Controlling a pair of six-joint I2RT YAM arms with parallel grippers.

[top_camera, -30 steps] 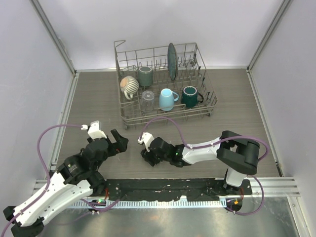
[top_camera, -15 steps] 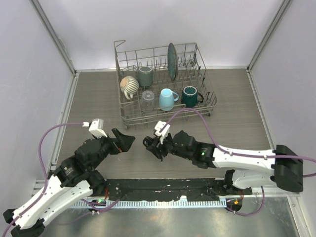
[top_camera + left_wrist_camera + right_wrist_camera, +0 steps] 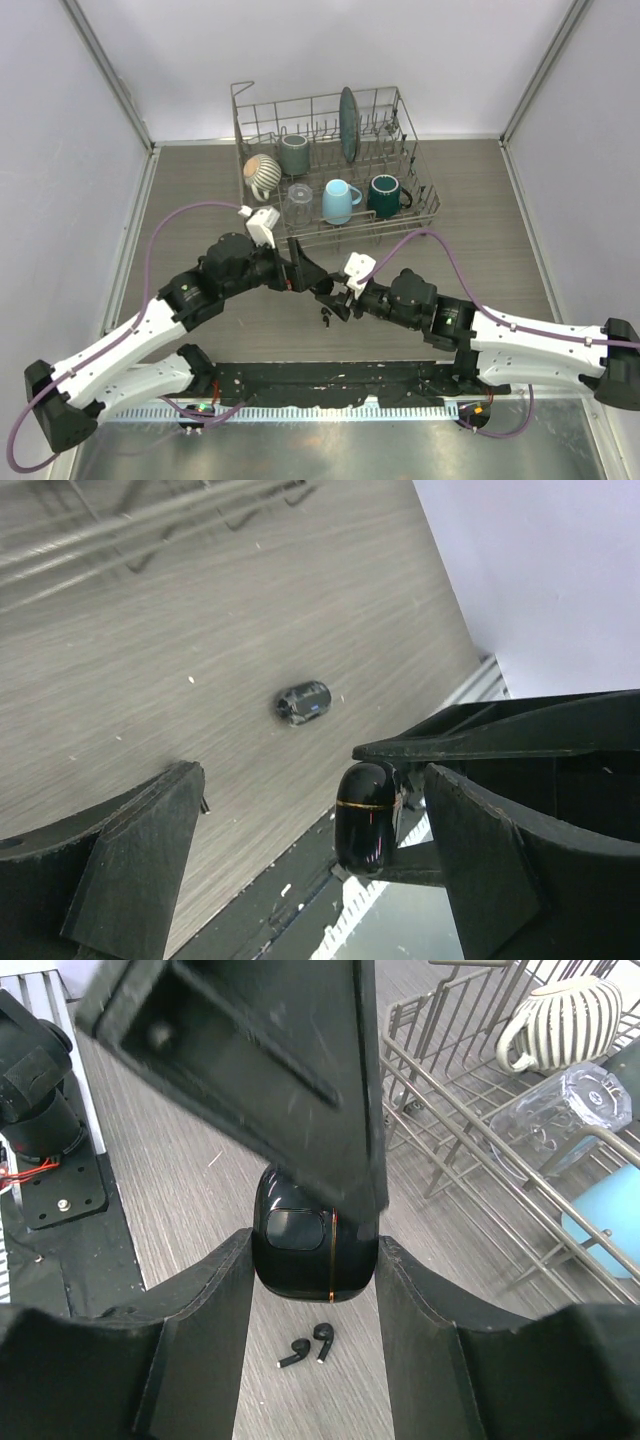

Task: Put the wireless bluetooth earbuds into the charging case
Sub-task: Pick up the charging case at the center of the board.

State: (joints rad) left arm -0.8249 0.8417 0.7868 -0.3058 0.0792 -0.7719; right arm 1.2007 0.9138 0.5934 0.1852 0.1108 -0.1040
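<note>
My right gripper [image 3: 313, 1245] is shut on the glossy black charging case [image 3: 312, 1255], which has a thin gold seam and hangs closed above the table. Two tiny black wireless bluetooth earbuds [image 3: 308, 1345] lie on the wood right under it, also seen as the earbuds [image 3: 326, 320] from above. My left gripper [image 3: 308, 772] is wide open around the same charging case [image 3: 365, 815], which sits close to its right finger [image 3: 500, 850]; I cannot tell if they touch. From above, the left gripper [image 3: 303, 270] and right gripper [image 3: 333, 298] meet tip to tip at the table's middle.
A wire dish rack [image 3: 262, 240] stands just behind both grippers, holding a striped mug [image 3: 262, 175], a glass [image 3: 299, 197], a blue mug [image 3: 340, 201], a dark green mug [image 3: 385, 196] and a plate [image 3: 348, 124]. Another small black oval case [image 3: 303, 701] lies on the wood.
Both arms have reached forward to the table's middle. The right gripper lifted the case off the wood, and the left gripper swung right until its open fingers came around it.
</note>
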